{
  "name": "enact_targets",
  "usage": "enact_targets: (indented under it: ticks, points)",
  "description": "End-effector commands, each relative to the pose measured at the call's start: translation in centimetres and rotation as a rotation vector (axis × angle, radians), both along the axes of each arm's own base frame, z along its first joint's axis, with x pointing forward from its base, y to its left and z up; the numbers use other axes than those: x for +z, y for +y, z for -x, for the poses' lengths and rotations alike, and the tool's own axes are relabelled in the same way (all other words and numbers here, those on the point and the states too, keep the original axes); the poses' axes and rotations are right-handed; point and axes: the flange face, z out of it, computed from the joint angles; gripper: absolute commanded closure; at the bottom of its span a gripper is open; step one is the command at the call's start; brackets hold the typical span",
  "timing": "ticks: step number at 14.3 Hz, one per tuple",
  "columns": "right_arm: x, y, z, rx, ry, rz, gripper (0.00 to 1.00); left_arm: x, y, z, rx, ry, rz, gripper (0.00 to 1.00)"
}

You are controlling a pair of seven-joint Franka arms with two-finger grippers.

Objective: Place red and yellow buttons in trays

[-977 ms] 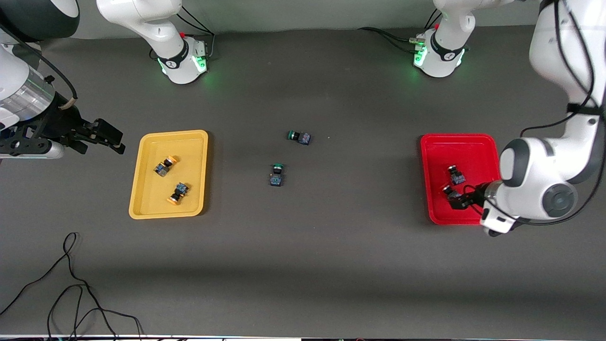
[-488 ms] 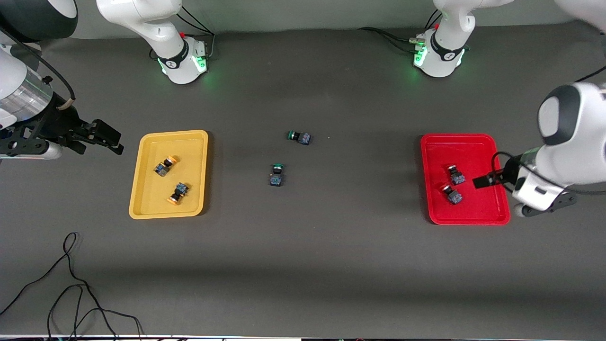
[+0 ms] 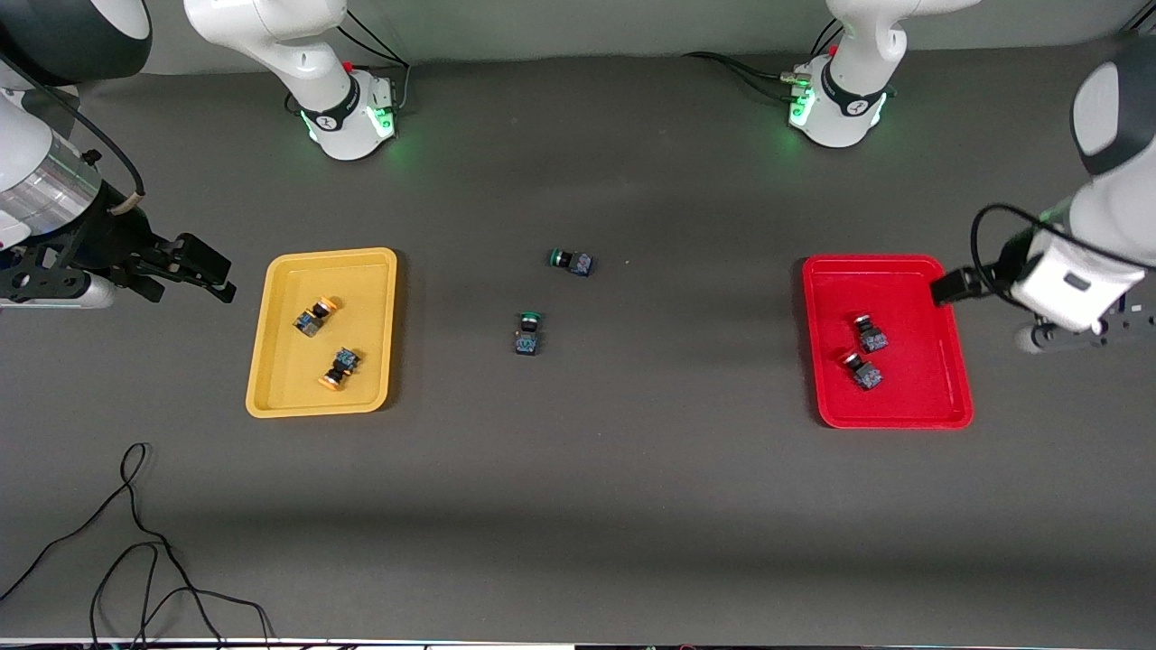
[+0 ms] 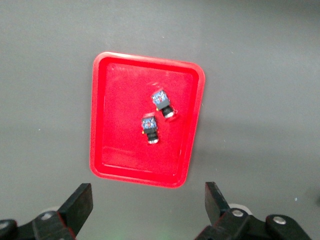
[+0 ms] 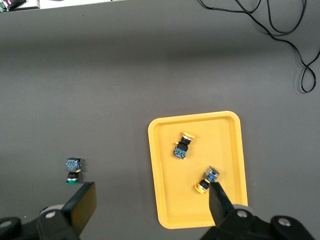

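The red tray [image 3: 903, 402] lies toward the left arm's end of the table with two red buttons [image 3: 871, 335] [image 3: 863, 370] in it, close together. In the left wrist view the red tray [image 4: 115, 100] and both red buttons [image 4: 163, 103] [image 4: 150, 129] show. My left gripper [image 3: 948, 289] [image 4: 147, 200] hangs open and empty by the tray's rim. The yellow tray [image 3: 289, 388] [image 5: 165, 150] holds two yellow buttons [image 3: 316, 317] [image 3: 342, 366] [image 5: 182, 145] [image 5: 206, 181]. My right gripper [image 3: 221, 275] [image 5: 150, 200] hovers open and empty beside that tray.
Two green-capped buttons [image 3: 571, 262] [image 3: 527, 332] lie on the table between the trays; one green button [image 5: 73, 170] shows in the right wrist view. Loose black cables [image 3: 135, 542] lie near the front edge at the right arm's end. Arm bases [image 3: 348, 117] [image 3: 835, 108] stand along the back.
My left gripper has risen from inside the red tray, beside the nearer red button, and drawn back past the tray's rim. Both red buttons stayed put. The right gripper barely shifted.
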Motion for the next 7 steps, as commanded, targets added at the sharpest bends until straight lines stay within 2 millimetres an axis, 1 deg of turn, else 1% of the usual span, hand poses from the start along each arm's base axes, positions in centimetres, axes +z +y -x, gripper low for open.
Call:
enact_targets:
  ticks: [1, 2, 3, 5, 6, 7]
  points:
    - [-0.1, -0.2, 0.2, -0.004, 0.0, -0.015, 0.0, 1.9, 1.0, 1.8, -0.014, 0.005, -0.028, 0.0]
    - [0.0, -0.5, 0.2, -0.012, -0.001, -0.015, 0.0, 1.7, 2.3, 1.8, -0.001, 0.016, -0.024, 0.0]
    - [0.0, -0.9, 0.3, -0.014, 0.003, -0.014, 0.0, 1.6, 2.9, 1.8, 0.012, 0.02, -0.025, 0.0]
    - [0.0, -0.8, 0.4, -0.007, 0.009, -0.013, 0.0, 2.0, 3.1, 2.0, 0.014, 0.024, -0.025, 0.0]
    - [-0.1, -0.7, 0.4, -0.006, 0.011, -0.013, 0.0, 2.1, 4.5, 2.1, 0.038, 0.027, -0.018, 0.0]
    - [-0.1, -0.6, 0.4, -0.003, 0.011, -0.013, 0.0, 2.3, 4.6, 2.1, 0.019, 0.025, -0.014, 0.0]
